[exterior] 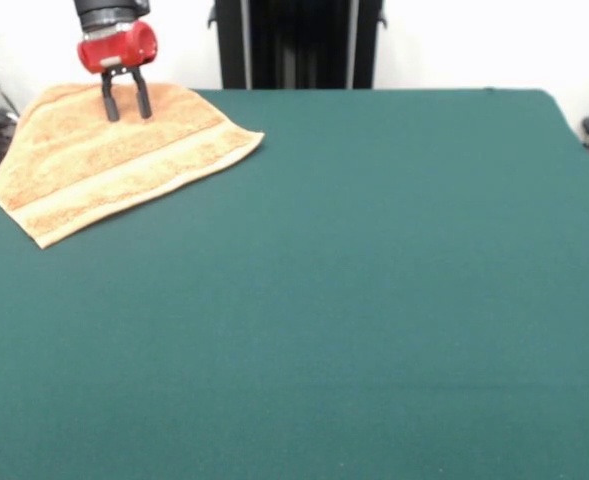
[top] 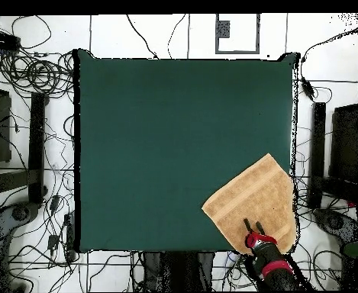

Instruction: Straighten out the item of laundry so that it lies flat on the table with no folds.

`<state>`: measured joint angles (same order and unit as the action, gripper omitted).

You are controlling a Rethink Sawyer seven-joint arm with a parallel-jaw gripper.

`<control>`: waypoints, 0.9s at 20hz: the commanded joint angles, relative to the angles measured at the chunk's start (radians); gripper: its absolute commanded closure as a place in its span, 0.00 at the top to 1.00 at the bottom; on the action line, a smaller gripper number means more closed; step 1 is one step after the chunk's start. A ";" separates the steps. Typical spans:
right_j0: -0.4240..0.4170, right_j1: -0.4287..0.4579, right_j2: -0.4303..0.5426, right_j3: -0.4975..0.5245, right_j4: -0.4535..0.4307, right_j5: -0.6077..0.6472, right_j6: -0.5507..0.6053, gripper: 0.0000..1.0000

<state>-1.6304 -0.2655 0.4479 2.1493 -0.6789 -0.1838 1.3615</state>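
Fingers [exterior: 126, 108] apart over the towel [exterior: 114, 160] — spread at the table [exterior: 374, 300] corner.

Robot lab: floor cables [top: 37, 72], camera-rig table [top: 174, 137].

Red cylindrical wrist, black arm above, hand [exterior: 126, 103] with two dark fingers [exterior: 109, 104]

A plain white wall [exterior: 454, 45] stands at the back of the room. A tall black post [exterior: 296, 42] stands against this wall. The floor [top: 159, 34] is white with thin dark lines on it. Lots of black cables [top: 37, 72] lie in loops on this floor. Dark stands [top: 37, 145] sit on the floor near the cables.
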 commanded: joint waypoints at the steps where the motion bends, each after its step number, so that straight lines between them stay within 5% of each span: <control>1: 0.082 0.323 0.024 -0.384 0.056 0.337 -0.018 1.00; 18: 0.160 0.252 -0.042 -0.299 0.092 0.255 0.090 1.00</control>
<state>-1.6356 -0.2606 0.4525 2.1503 -0.6783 -0.1871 1.3615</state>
